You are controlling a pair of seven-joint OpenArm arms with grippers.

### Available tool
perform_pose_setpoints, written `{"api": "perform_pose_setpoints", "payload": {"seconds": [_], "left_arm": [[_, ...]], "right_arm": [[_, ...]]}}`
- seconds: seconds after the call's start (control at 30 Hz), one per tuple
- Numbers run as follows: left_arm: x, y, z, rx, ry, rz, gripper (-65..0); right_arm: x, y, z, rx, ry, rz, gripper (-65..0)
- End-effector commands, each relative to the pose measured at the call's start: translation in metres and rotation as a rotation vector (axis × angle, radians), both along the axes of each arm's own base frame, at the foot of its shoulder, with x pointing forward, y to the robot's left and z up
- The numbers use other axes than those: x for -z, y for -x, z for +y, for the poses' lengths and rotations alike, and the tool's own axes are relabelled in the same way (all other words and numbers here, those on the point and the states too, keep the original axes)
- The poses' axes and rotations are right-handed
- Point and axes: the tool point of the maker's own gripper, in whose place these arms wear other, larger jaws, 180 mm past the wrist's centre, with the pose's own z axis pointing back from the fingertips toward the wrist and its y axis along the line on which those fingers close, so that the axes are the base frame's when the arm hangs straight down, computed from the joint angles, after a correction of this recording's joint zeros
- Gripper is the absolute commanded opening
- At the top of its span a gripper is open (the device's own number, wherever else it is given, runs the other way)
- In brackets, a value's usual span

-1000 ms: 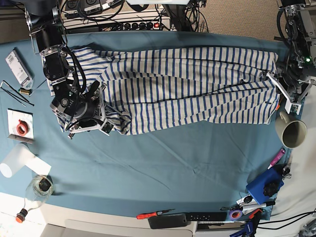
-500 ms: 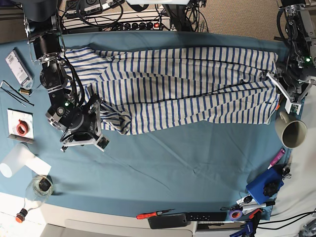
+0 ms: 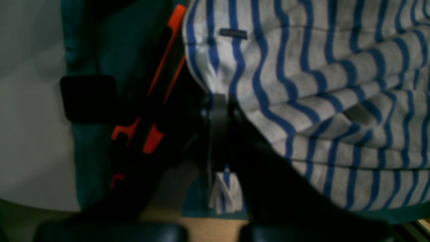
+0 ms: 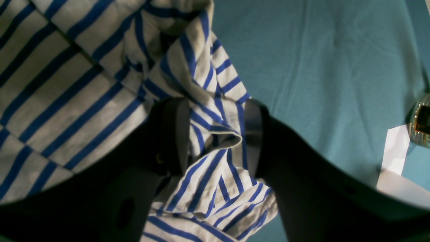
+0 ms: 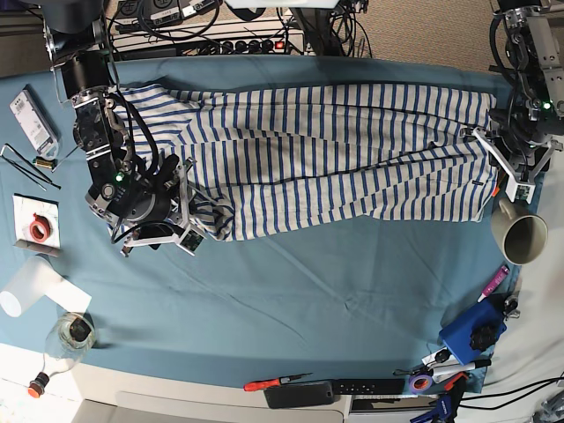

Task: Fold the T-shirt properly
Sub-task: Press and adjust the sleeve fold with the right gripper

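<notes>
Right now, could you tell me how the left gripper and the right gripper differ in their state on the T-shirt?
The left gripper has its jaws shut, pinching the T-shirt at its edge; the right gripper has its jaws open, with bunched cloth lying loose between them. The left works at the hem end, the right at the crumpled sleeve end. Both are at the shirt, low over the tablecloth.

broad bare tablecloth [image 5: 291, 282] below t-shirt [image 5: 335, 150], cup [image 5: 520, 233] crowding right edge, tools [image 5: 370, 386] lining front edge

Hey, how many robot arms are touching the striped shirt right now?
2. The right gripper has its jaws open around a bunched corner of the T-shirt at the base view's left; the left gripper pinches the hem at that view's right edge.
</notes>
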Motion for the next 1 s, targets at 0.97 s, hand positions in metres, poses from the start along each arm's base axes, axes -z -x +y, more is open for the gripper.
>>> {"api": "perform_pose_setpoints", "payload": {"seconds": [0.97], "left_arm": [[-0.012, -0.007, 0.004, 0.007, -0.022, -0.042, -65.0]], "right_arm": [[0.014, -0.007, -0.012, 0.042, -0.041, 0.034, -50.4]]}}
